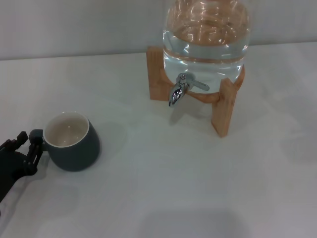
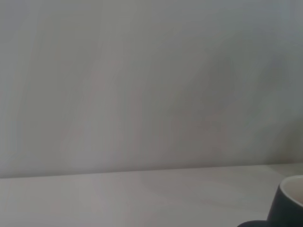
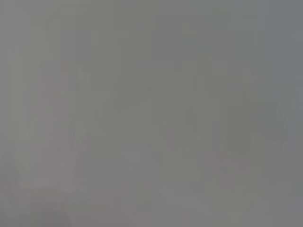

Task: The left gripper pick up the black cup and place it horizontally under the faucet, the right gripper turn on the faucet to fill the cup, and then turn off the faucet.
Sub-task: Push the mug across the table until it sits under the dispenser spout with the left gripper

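Black cup sits upright on my white table; my left gripper brackets its handle, jaws closing, faucet well apart.

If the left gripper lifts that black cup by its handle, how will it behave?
The black cup looks empty, so probably light. It is squat with a wide base, so unlikely to tip if nudged. Its finish looks matte, likely giving fair grip, but held by the small handle beside the left gripper, it may swing or tilt.
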### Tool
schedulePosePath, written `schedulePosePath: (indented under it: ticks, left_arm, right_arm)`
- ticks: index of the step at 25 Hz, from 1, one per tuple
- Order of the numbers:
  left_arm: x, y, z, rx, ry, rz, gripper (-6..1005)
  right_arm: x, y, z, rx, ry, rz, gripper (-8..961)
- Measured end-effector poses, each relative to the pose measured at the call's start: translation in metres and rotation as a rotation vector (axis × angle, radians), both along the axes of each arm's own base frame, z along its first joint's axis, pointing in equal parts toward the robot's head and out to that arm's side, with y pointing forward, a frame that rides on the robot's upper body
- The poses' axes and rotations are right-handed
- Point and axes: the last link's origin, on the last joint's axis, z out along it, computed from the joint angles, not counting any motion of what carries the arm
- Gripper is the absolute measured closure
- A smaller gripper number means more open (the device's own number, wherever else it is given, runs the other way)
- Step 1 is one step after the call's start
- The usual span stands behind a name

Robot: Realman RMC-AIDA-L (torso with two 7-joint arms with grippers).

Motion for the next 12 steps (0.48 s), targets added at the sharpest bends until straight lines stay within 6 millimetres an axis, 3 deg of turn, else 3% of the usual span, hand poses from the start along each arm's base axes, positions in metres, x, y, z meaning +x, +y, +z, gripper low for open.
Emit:
schedulePosePath:
  ticks: [2, 4, 9, 12]
  left_arm:
    - [0.0001, 0.0, -0.0001, -0.001, 0.0, -0.001, 368]
    - [0.0001, 0.0, -0.0002, -0.002, 0.001, -0.001, 571]
    - [-0.0002, 0.0001, -0.0005, -0.005, 0.004, 0.0, 805]
    - [-0.0005, 0.0001, -0.0006, -0.006, 0.005, 0.002, 837]
  right_arm:
    - [0.0003, -0.0003, 0.0, 0.0, 0.0, -0.001, 110]
    - [0.0004, -0.0004, 0.0, 0.0, 0.0, -0.002, 110]
    - [0.0002, -0.0002, -0.0004, 0.0, 0.001, -0.001, 110]
    - [0.0001, 0.0, -0.0005, 0.0, 0.001, -0.001, 110]
